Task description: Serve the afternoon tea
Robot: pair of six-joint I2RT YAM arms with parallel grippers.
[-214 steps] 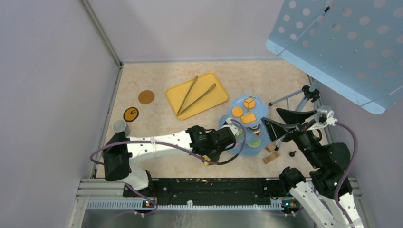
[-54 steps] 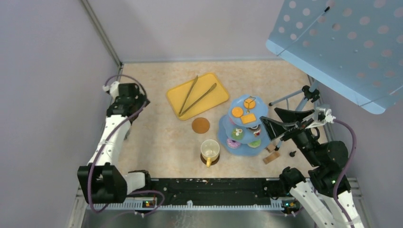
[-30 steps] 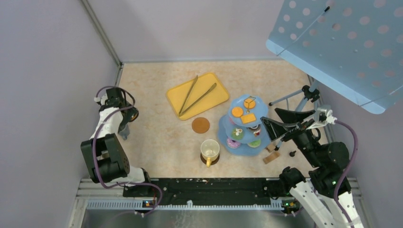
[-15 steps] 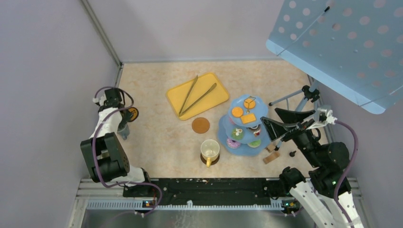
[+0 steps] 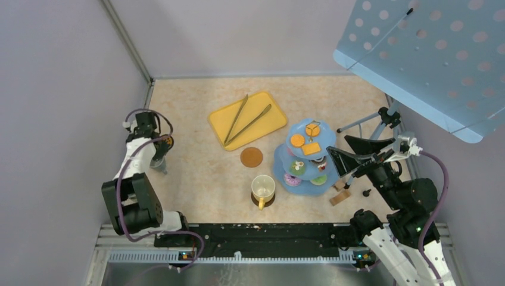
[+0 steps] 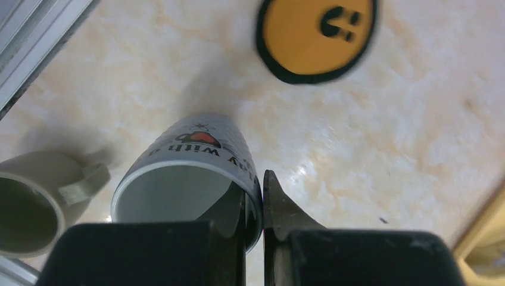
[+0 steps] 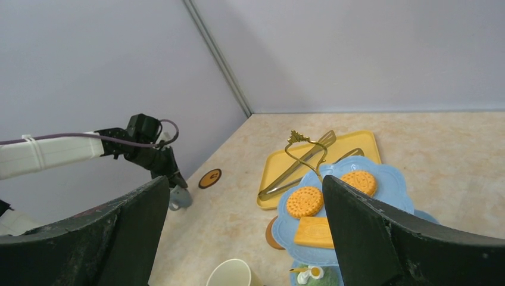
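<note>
My left gripper (image 6: pixel 255 196) is shut on the rim of the grey mug (image 6: pixel 196 152), one finger inside it and one outside. The mug (image 5: pixel 158 162) stands by the left wall, beside an orange black-rimmed coaster (image 6: pixel 315 36). A yellow mug (image 5: pixel 262 187) sits on a brown coaster, and another brown coaster (image 5: pixel 251 157) lies bare behind it. The pale-blue three-tier stand (image 5: pixel 314 132) carries orange biscuits (image 7: pixel 304 201) on top and cupcakes and donuts lower down. My right gripper (image 7: pixel 247 235) hangs open beside the stand, holding nothing.
A yellow tray (image 5: pixel 268 124) with metal tongs (image 5: pixel 244 119) lies behind the coaster. A tripod (image 5: pixel 369 122) and a blue perforated panel (image 5: pixel 429 53) stand at the right. A small wooden block (image 5: pixel 339 198) lies near the stand. A pale mug-like shape (image 6: pixel 36 202) shows against the wall.
The left gripper's jaws have gone from wide open to shut on the grey mug's rim, and the wrist has shifted slightly right. The right arm has not moved.
</note>
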